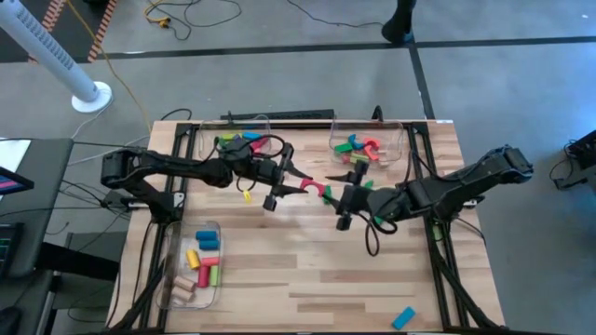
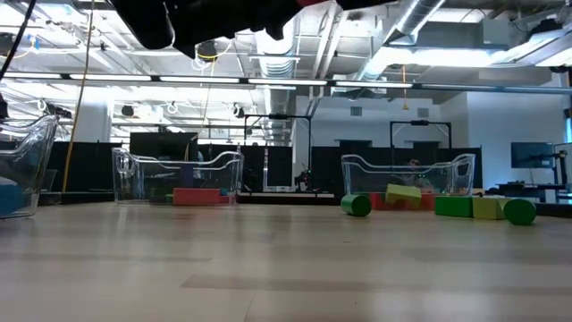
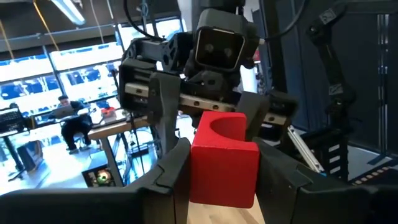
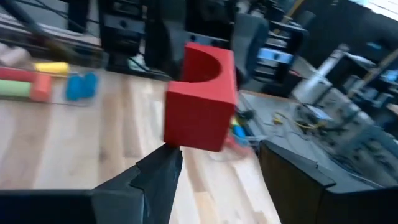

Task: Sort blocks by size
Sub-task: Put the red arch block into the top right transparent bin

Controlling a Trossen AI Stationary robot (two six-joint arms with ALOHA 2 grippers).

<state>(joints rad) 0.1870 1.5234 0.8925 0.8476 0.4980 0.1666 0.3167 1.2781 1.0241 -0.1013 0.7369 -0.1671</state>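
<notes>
Sorting looks partly done: three bins hold blocks, a few lie loose. Mid-desk, the left pincer clamps a red arch block; the right pincer gapes around it.

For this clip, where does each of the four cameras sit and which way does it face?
High view: overhead, straight down on the table; both arms show, meeting mid-table.
Low view: table-top height, level across to clear bins and the room; dark arm parts at top.
Left wrist view: on the left arm, looking past the left gripper, shut on the red arch block, at the right arm.
Right wrist view: on the right arm, past the open right gripper at the same block.
Both wrist views and the high view share the arch.
</notes>
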